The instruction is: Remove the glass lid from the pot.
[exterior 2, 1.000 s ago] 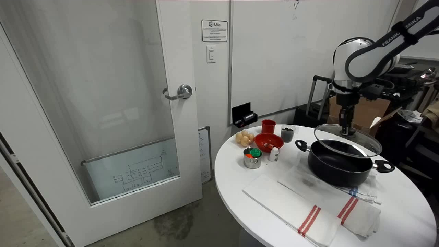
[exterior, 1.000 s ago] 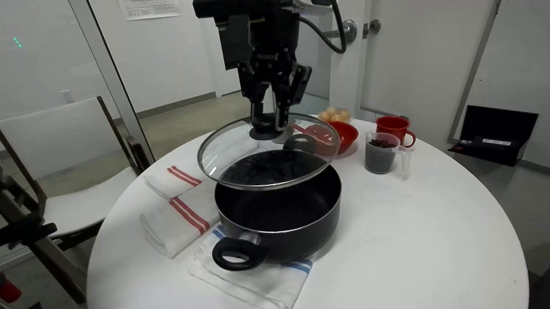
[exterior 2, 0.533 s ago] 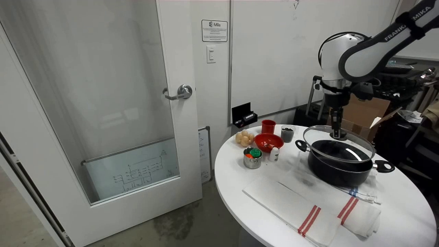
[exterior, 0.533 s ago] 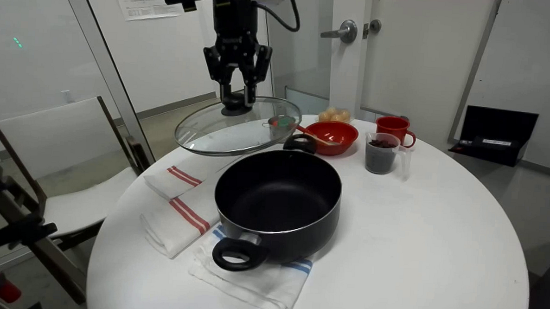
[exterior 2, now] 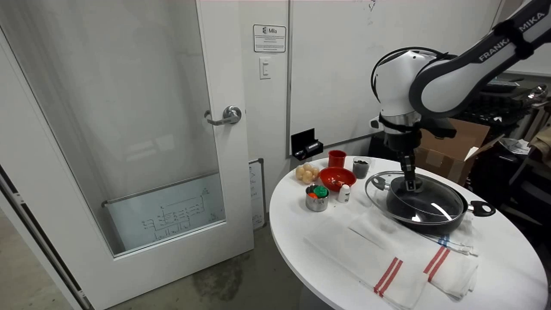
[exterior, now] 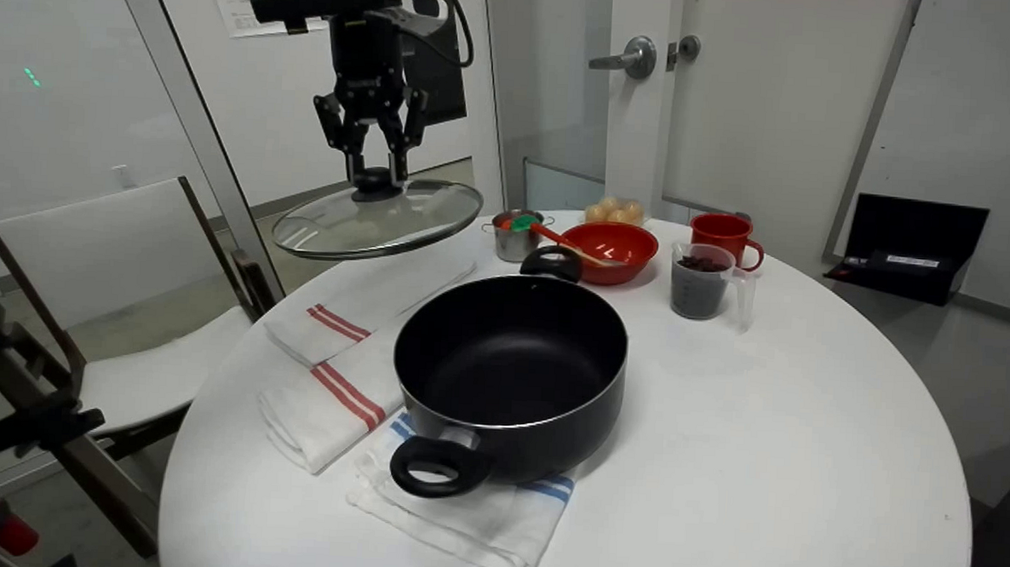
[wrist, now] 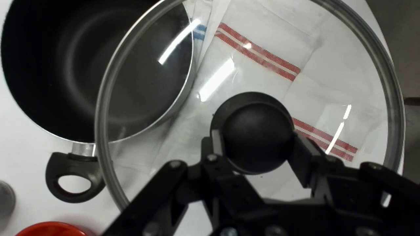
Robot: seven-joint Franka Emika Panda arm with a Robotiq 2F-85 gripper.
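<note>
Above the red-striped towels [exterior: 329,404] and beside the pot [exterior: 540,447], the glass lid [exterior: 371,222] hangs in the air — off the pot, with the two fingers [exterior: 397,168] of the gripper [exterior: 377,176] pinching its black knob [wrist: 257,137]. In the wrist view the edge of the white table [wrist: 23,147] runs just beside the lid's right-hand rim; on the opposite side the rim overlaps the pot's mouth in the picture. In an exterior view a broad stretch of tabletop reaches from the pot to the curved edge at picture right, while a metal cup [exterior: 517,246], a red bowl [exterior: 629,272] and a measuring cup [exterior: 697,296] stand along the far side.

In both exterior views the arm [exterior 2: 456,86] is cut off by the border. In an exterior view much of the pot shows only through the lid's glass, so the gap between them cannot be read there. In the wrist view the tops of lid and pot run out of frame, the gripper covers part of the near rim, and a small round grey thing [wrist: 6,200] at the left edge is too cropped to name.

The knob points upward. The lid is round, alike in every direction across, and in an exterior view its disc slants — lower at picture left, higher at right. The pot's long axis runs through its two loop handles [exterior: 467,462].
</note>
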